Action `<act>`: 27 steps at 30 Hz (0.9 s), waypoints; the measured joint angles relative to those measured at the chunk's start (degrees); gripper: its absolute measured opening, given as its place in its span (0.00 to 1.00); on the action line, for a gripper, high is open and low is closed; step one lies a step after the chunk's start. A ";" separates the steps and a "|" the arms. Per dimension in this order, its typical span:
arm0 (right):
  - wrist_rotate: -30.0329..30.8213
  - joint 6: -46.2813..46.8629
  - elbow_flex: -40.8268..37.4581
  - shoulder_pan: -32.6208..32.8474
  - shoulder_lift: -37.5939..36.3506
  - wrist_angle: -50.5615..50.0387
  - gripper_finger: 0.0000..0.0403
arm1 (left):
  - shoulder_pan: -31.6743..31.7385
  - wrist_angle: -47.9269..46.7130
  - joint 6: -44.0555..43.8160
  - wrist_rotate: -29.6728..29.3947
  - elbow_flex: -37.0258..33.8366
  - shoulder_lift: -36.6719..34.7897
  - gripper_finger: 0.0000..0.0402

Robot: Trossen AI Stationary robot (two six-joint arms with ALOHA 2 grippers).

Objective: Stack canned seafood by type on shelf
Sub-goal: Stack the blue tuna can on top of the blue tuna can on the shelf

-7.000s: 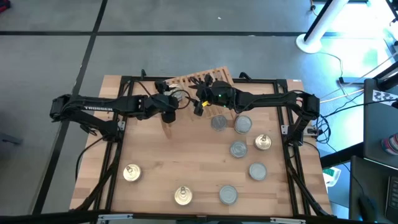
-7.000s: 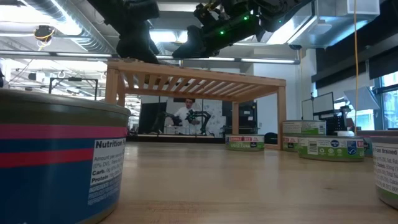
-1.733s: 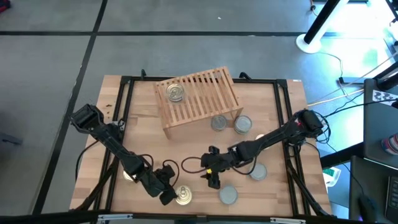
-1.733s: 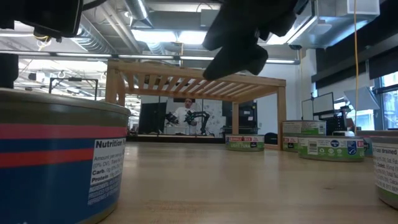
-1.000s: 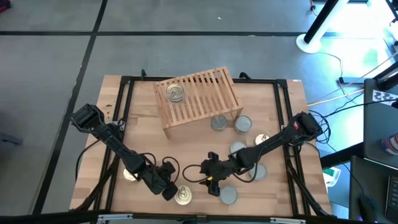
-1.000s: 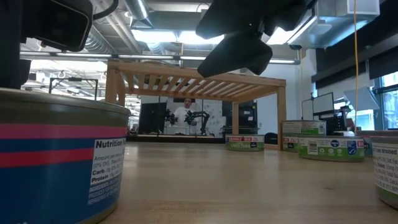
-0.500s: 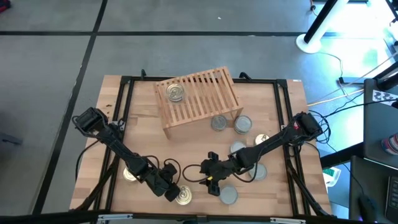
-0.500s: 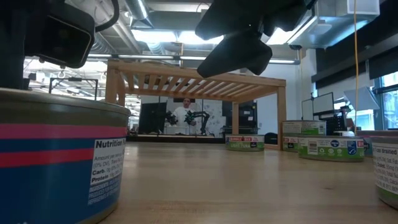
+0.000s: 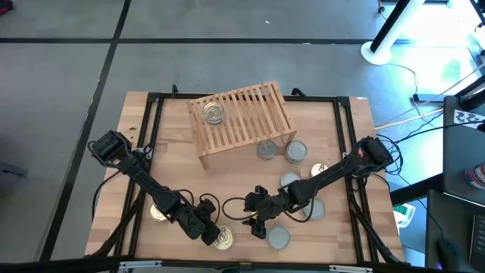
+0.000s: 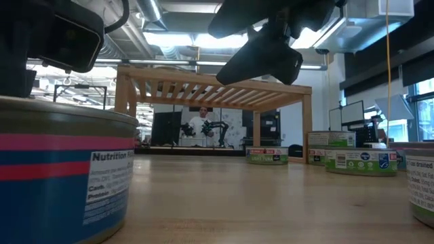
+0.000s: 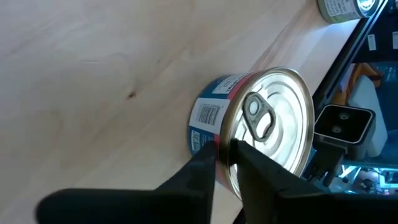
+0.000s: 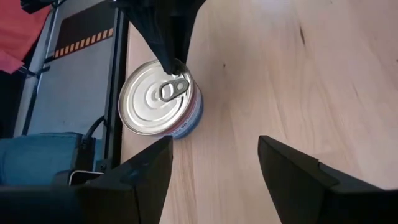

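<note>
We see left gripper [image 11: 225,163] pinching rim of gold-top tin [image 11: 261,140] at front edge | right gripper [image 12: 214,158] open, hovering near it | shelf [image 9: 242,121] carries one tin [image 9: 214,114]

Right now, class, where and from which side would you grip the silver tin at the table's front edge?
Grip the silver tin across its round side wall, coming straight down from above. It stands upright and low, with its lid up and no other tin touching it, so a sideways approach has little wall to catch.
</note>
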 joint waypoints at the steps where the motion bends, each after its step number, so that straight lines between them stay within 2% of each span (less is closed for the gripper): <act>1: 0.01 0.71 0.00 0.00 -0.01 0.00 0.59 | 0.00 0.01 -0.02 -0.02 0.03 0.00 0.10; 5: 0.00 2.52 0.00 -0.02 -0.02 -0.03 0.59 | 0.00 0.06 -0.07 -0.17 0.10 -0.09 0.02; 17: -0.76 5.34 0.00 -0.02 0.14 -0.03 0.59 | 1.15 1.00 -0.57 -0.40 0.01 0.04 0.00; 25: -4.65 9.52 0.02 -0.48 0.33 -0.59 0.59 | 3.94 1.39 3.81 -0.96 -0.03 0.09 0.00; 27: -8.32 11.49 0.02 -1.22 0.33 -0.60 0.59 | 4.48 1.49 5.06 -1.44 -0.03 0.11 0.00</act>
